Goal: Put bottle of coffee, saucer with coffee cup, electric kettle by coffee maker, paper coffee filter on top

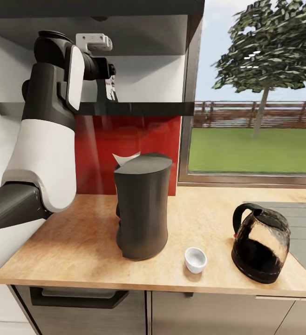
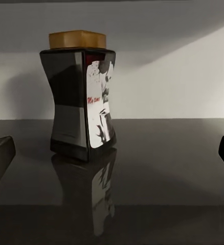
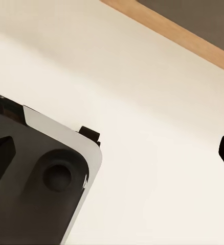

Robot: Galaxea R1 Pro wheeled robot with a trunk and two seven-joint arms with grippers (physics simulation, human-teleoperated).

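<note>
Glossy waisted coffee bottle (image 2: 81, 99), tan lid, mirror-dark shelf (image 2: 163, 168)

Left arm (image 1: 41, 153) built of fat rounded segments — white shell over the forearm, matte dark grey at the elbow and upper link. Near the wrist, a black domed joint (image 1: 50, 46) with a white oval side panel (image 1: 75, 77) edged in black. Past it, a pale grey bracket (image 1: 94, 43). Dark, blunt fingertips (image 2: 0, 155) at the wrist view's edges. Robot base (image 3: 38, 173) — black, white-trimmed, with a round recessed knob.
</note>
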